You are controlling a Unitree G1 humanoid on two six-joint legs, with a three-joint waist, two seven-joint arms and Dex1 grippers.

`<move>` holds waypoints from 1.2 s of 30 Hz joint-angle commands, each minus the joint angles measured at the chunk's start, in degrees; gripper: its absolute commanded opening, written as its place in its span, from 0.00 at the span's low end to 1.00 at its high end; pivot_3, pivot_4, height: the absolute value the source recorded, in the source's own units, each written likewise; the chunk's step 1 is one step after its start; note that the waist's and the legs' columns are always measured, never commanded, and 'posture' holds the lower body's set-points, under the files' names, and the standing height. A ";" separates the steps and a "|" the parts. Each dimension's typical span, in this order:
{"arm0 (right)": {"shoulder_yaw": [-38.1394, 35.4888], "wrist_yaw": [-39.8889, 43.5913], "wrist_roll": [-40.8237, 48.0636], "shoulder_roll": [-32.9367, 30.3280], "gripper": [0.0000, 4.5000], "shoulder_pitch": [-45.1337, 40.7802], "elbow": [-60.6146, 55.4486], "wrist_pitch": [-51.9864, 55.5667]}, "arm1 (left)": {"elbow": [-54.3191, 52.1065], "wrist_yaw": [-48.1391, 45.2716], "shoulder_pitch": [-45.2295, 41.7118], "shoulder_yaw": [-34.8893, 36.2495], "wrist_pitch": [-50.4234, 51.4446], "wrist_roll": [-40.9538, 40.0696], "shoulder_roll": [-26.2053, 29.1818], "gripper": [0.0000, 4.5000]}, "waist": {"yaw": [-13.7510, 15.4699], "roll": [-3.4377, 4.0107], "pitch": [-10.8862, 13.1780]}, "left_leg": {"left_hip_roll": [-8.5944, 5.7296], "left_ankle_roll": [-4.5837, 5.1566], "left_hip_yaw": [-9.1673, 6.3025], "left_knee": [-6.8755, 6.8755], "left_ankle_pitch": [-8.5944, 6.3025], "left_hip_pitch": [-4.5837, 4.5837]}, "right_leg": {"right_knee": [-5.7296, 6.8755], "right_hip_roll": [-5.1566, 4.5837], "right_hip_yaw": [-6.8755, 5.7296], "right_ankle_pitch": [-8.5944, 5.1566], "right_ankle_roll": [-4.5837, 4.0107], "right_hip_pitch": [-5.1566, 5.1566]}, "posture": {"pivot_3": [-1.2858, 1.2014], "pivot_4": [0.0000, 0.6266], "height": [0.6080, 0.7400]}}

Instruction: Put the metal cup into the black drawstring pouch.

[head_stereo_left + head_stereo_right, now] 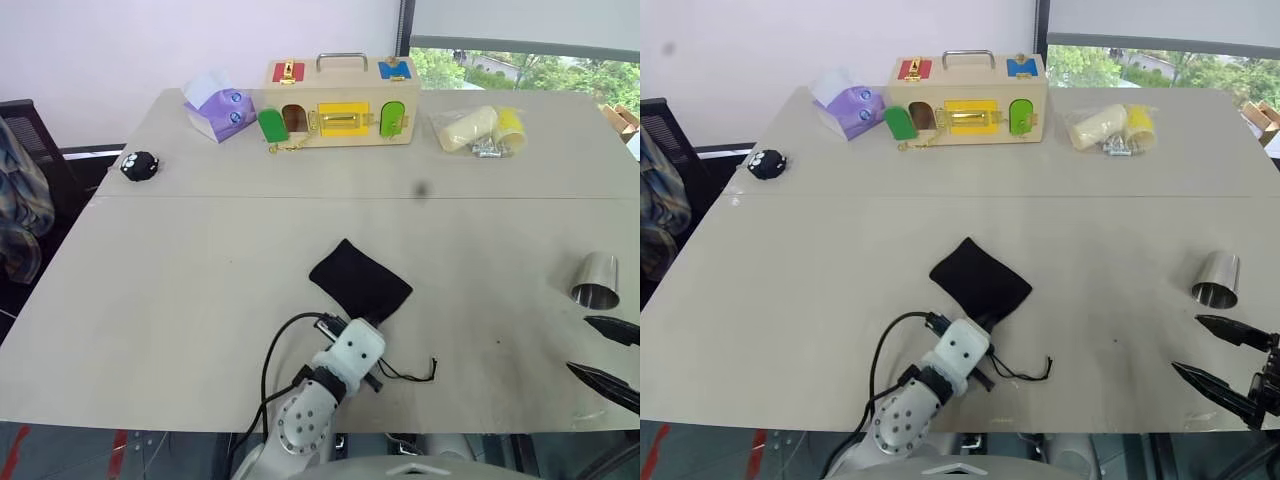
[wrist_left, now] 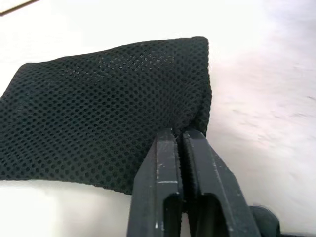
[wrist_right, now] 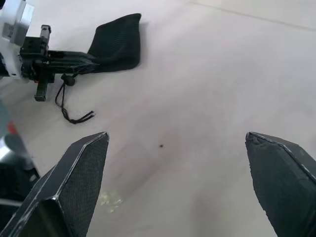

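The black drawstring pouch lies flat on the table's near middle, and its thin cord trails toward the front edge. My left gripper is shut on the fabric at the pouch's near end; the right wrist view shows its fingers pinching that mouth edge. Far right on the table is the metal cup, a shiny steel tumbler with its dark rim end toward me. My right gripper hovers open just in front of the cup, apart from it, with nothing between its fingers.
Along the far edge stand a wooden latch box, a purple tissue box and pale yellow wrapped rolls. A small black round object with white spots sits at the left. A chair is beside the table's left side.
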 commanded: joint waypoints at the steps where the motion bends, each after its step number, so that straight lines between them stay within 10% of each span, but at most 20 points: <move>1: 2.08 -1.22 -0.91 1.52 1.00 -2.50 0.21 -1.78 | 1.50 -0.90 -2.28 5.75 -2.94 -1.01 1.01 0.01 | 0.02 0.08 -0.05 | 0.00 0.00 0.01 0.01 0.00 0.00 | 0.04 0.00 0.00 0.00 0.00 -0.01 | 0.52 0.24 1.00; 36: 17.03 -6.10 -8.60 12.36 1.00 -6.72 2.22 -16.68 | 12.63 -33.35 -15.17 26.67 -18.67 -26.21 14.66 0.01 | -0.06 0.03 -0.16 | -0.01 -0.13 0.13 0.24 0.09 0.23 | 0.57 -0.03 0.06 0.08 -0.04 0.10 | 0.52 0.24 1.00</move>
